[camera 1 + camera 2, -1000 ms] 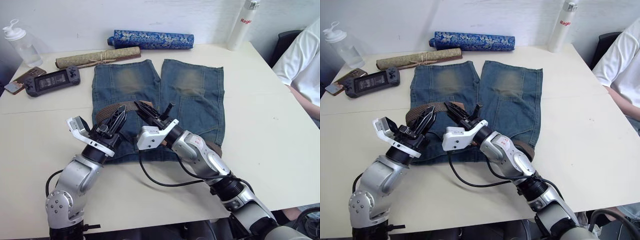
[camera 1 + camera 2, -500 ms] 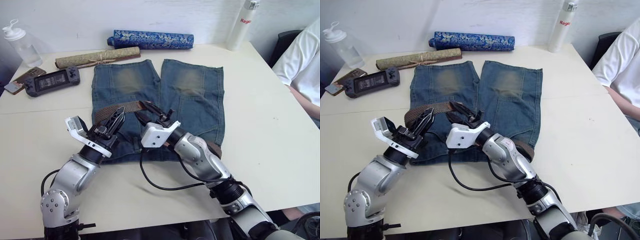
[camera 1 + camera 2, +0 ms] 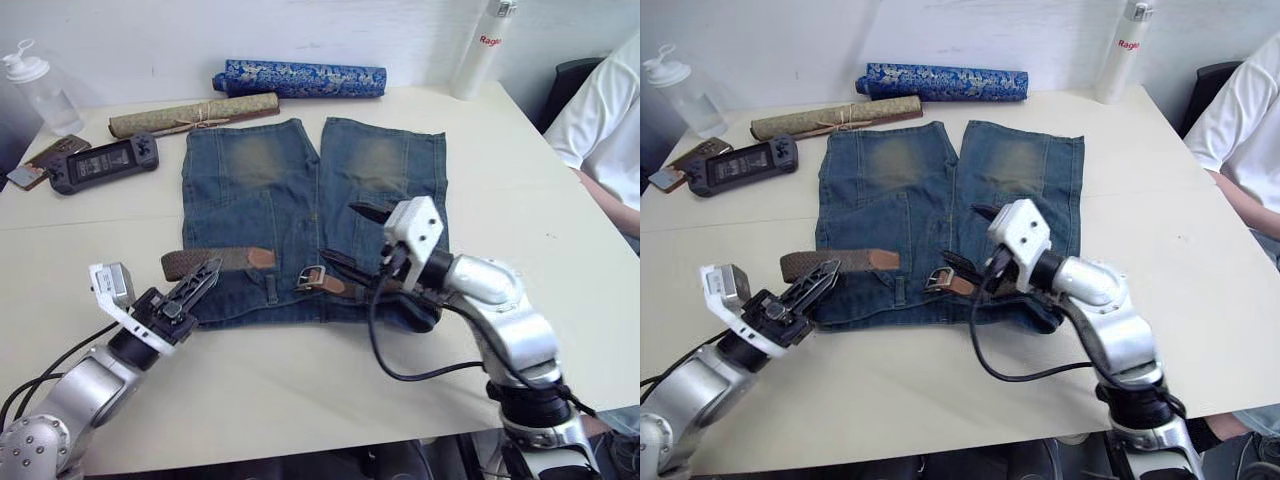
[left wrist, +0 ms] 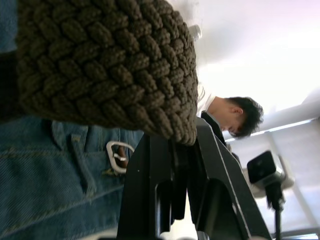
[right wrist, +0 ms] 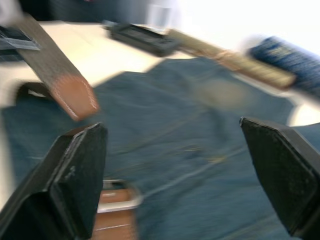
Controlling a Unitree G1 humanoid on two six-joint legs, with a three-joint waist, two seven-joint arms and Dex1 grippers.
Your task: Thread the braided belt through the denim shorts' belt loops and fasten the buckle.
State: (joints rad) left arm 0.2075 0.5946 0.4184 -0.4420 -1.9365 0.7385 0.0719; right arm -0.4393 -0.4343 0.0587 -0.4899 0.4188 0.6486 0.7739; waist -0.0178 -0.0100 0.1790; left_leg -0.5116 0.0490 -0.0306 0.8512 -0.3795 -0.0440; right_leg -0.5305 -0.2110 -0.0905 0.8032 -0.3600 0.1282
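left claw [image 3: 203, 277] on braided belt [image 3: 215, 262]

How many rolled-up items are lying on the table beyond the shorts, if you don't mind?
2: the blue patterned roll by the wall, and the tan rolled mat tied with string, just in front, to its left.

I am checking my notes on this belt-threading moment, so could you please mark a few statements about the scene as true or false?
1. The left pincer is shut on the braided belt. True.
2. The right pincer is clamped on the buckle. False: it hangs open above the denim shorts, holding nothing.
3. The buckle is fastened around the belt's tan tip. False: tip and buckle lie apart on the waistband.
4. A blue patterned roll lies at the table's far edge, beyond the shorts. True.
5. A handheld game console lies on the shorts. False: it lies on the table, to their left.
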